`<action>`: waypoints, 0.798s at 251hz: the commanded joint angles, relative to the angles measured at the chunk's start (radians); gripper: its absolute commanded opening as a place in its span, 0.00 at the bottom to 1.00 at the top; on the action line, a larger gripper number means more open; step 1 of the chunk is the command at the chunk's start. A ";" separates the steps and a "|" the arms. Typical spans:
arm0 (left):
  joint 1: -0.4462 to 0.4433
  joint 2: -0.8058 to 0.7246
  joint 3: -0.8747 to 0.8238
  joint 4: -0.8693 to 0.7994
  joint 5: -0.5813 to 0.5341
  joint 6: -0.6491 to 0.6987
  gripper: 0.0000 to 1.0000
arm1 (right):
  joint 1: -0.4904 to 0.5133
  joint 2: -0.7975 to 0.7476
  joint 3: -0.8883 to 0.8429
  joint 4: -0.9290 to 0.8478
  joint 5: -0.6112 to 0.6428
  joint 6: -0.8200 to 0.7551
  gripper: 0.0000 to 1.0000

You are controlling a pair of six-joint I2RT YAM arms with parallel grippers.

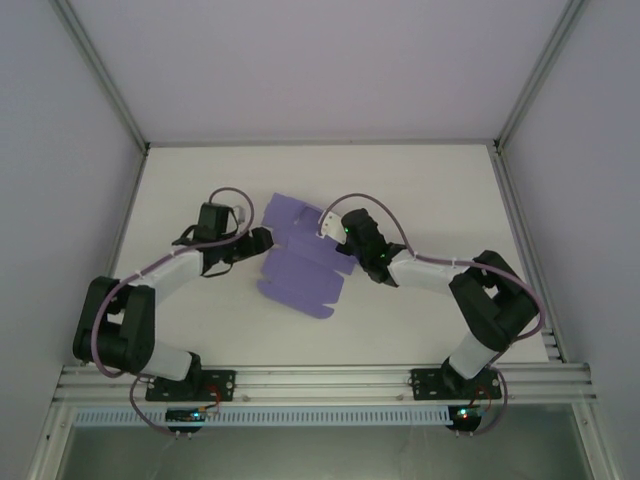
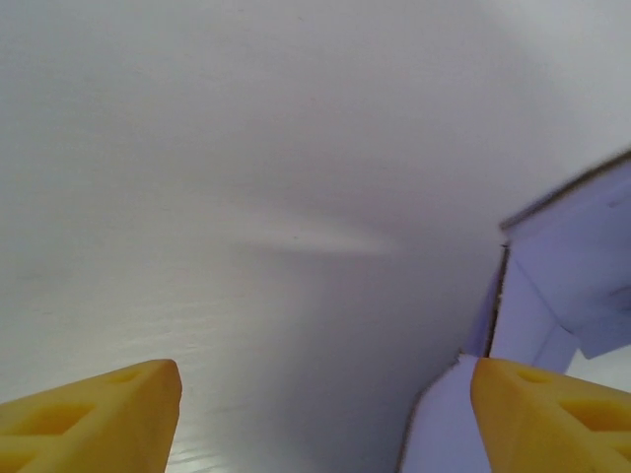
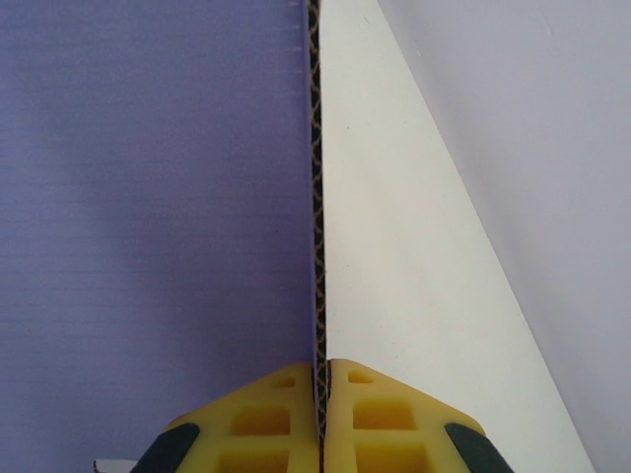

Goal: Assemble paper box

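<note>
The paper box [image 1: 300, 258] is a partly folded lavender die-cut sheet with flaps, held partly raised mid-table between the two arms. My right gripper [image 1: 345, 243] is at its right edge, shut on the card. In the right wrist view the yellow fingers [image 3: 266, 419] pinch the sheet's corrugated edge [image 3: 315, 197], the purple face [image 3: 148, 197] to the left. My left gripper [image 1: 262, 240] sits at the sheet's left edge, open. Its yellow fingertips [image 2: 99, 409] stand wide apart over the bare table, and a purple flap [image 2: 572, 266] lies beside the right fingertip [image 2: 552, 414].
The white table [image 1: 420, 200] is walled by white panels on three sides, with an aluminium rail [image 1: 320, 380] along the near edge where both arm bases are bolted. Cables loop over each wrist.
</note>
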 commanded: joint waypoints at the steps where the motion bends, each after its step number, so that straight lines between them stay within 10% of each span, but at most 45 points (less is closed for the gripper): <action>1: -0.023 -0.007 -0.014 0.110 0.082 0.030 0.69 | 0.011 -0.027 0.032 -0.005 -0.033 0.040 0.04; 109: -0.058 0.107 0.016 0.234 0.234 0.048 0.50 | 0.019 -0.023 0.049 -0.034 -0.083 0.087 0.05; 200: -0.067 0.133 0.006 0.303 0.237 0.005 0.07 | -0.007 -0.074 0.035 -0.047 -0.188 0.124 0.05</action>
